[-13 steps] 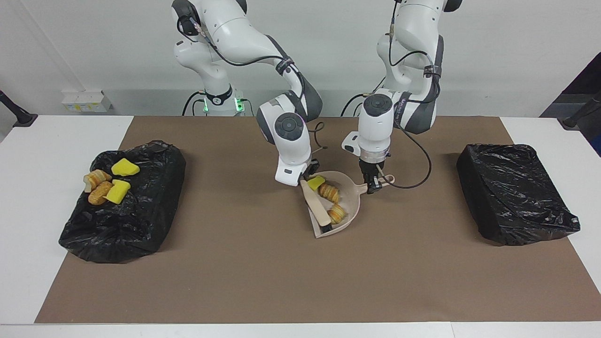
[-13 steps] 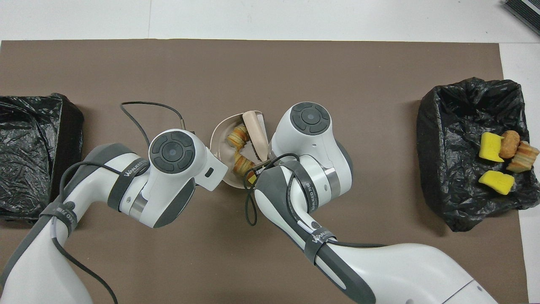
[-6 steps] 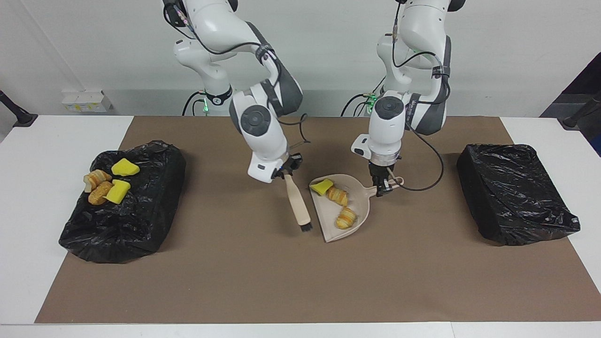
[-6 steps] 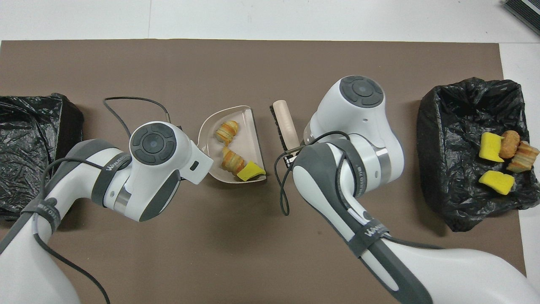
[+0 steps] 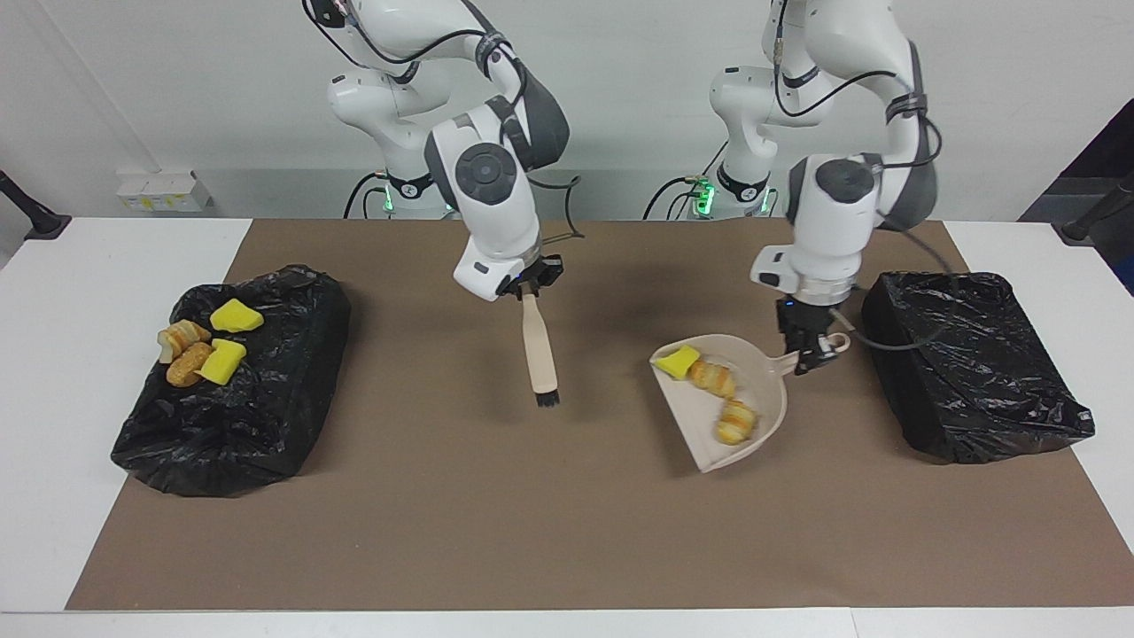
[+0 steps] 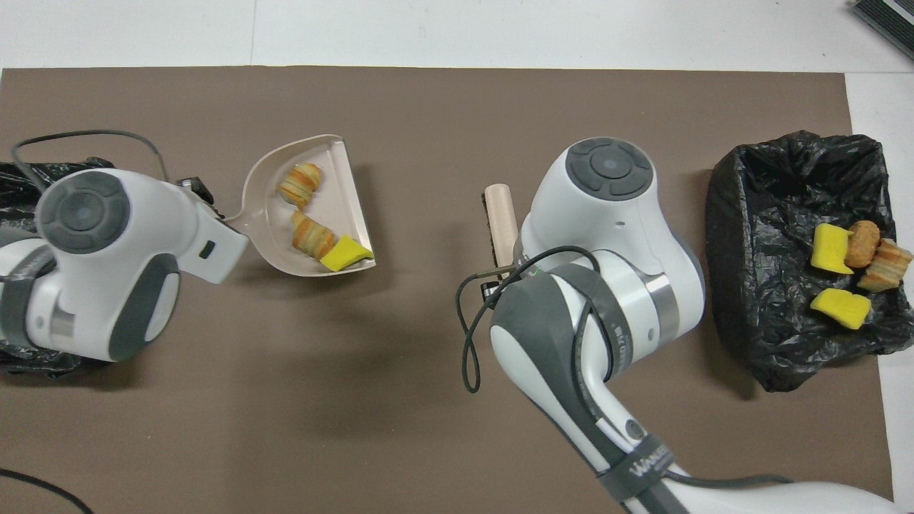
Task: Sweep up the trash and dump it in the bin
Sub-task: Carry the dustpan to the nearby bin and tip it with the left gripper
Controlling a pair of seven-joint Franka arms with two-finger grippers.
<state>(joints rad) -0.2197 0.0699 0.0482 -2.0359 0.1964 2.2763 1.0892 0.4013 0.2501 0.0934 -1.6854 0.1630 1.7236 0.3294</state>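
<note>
A beige dustpan (image 5: 700,418) (image 6: 343,191) hangs over the brown mat beside the black bin (image 5: 970,368) at the left arm's end. In the pan lies trash: a yellow sponge chunk (image 5: 678,361) (image 6: 344,253) and two pastries (image 5: 711,377) (image 5: 735,424). My left gripper (image 5: 808,353) is shut on the pan's handle. Over the middle of the mat my right gripper (image 5: 529,291) is shut on the beige brush (image 5: 538,350) (image 6: 502,218), which hangs bristles down. Both grippers are hidden under their wrists in the overhead view.
A second black bin (image 5: 266,390) (image 6: 778,235) lies at the right arm's end, with several sponge chunks and pastries (image 5: 205,344) (image 6: 853,268) on it. The brown mat (image 5: 496,514) covers most of the white table.
The brush came out of the dustpan and rose as the right arm drew toward its own end. The left arm carried the loaded pan toward the bin at its end.
</note>
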